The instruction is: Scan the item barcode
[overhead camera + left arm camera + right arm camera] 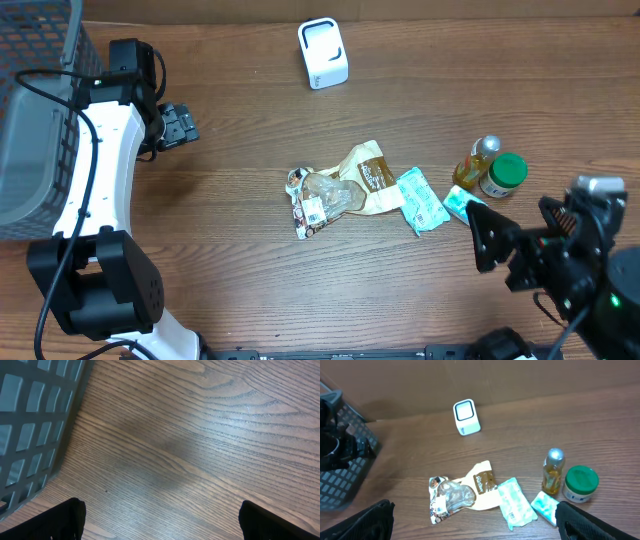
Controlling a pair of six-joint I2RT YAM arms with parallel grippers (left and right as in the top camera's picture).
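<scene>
A white barcode scanner stands at the back of the wooden table. The items lie mid-table: a clear packet with a printed label, a beige pouch, a teal packet and a small teal bar. My left gripper hovers open over bare wood at the left, far from them. At the right, high above the table, my right gripper is open and holds nothing.
A yellow-liquid bottle and a green-lidded jar stand right of the packets. A grey slotted basket sits at the far left, beside the left arm.
</scene>
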